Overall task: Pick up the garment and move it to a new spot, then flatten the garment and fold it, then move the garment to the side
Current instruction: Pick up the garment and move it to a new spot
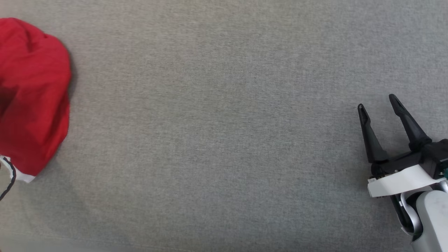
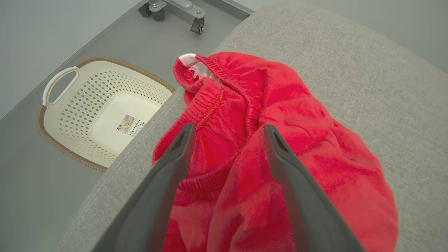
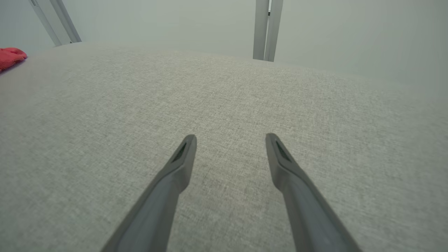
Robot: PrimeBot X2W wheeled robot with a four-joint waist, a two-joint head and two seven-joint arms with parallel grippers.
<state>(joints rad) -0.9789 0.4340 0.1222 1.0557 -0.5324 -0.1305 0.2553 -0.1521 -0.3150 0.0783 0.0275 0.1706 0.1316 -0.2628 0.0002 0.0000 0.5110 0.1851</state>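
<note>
Subject item: a crumpled red fleece garment lies bunched at the left edge of the grey fabric-covered surface, and the head view cuts it off at that side. In that view its long axis runs from far to near along the left edge, with a small white patch at its near end. In the left wrist view the gathered elastic waistband shows white lining and points toward the surface's edge. The rest of the heap spreads inward from there.

Left claw: released, fingers spread wide directly over the garment with red cloth showing between them. Contact with the cloth cannot be confirmed.

Right claw: released and holding nothing, over the near right part of the surface. Its fingers point toward the far edge. The right wrist view shows this claw above bare cloth, with the garment far off at the surface's left.

Markings: a cream perforated plastic basket with a brown woven rim stands on the floor below the surface's left edge. A printed sticker lies on its bottom, its writing too small to read.

Clearance: the middle and right of the surface lie open. Two pale metal uprights stand beyond its far edge.
</note>
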